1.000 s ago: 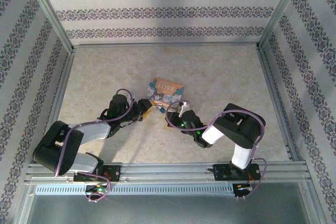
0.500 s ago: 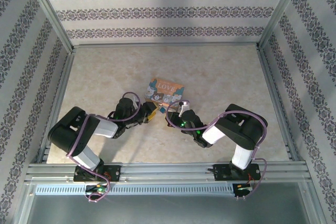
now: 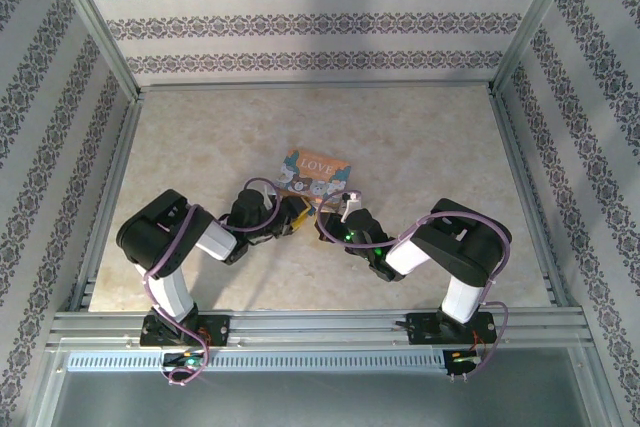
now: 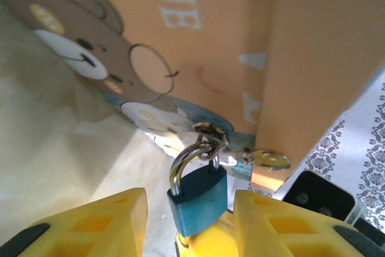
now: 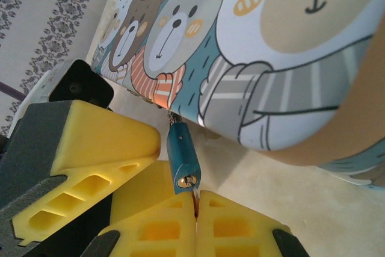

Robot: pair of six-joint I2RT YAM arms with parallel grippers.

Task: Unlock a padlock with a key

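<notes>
A small blue padlock point(image 4: 198, 200) hangs by its silver shackle from the clasp of the orange LOVE tin point(image 3: 316, 172). My left gripper point(image 4: 189, 197) is open. Its yellow fingers point(image 4: 102, 224) stand on either side of the lock's body with gaps on both sides. From the right wrist, the padlock point(image 5: 182, 151) shows its keyhole end. My right gripper point(image 5: 196, 204) is shut on the key point(image 5: 194, 192), whose blade tip sits at the keyhole. From above, the left gripper point(image 3: 294, 215) and right gripper point(image 3: 327, 221) meet at the tin's near corner.
A brass-coloured part of the clasp lies against the tin point(image 4: 313, 58). The bear-printed tin point(image 5: 271, 52) looms close over the right fingers. The left finger point(image 5: 96, 142) sits just left of the lock. Patterned walls and metal rails point(image 3: 320, 322) enclose the table.
The left arm has swung its elbow forward and to the right, and its gripper has slid right to the tin's corner with the jaws drawing narrower. The right arm has stayed put.
</notes>
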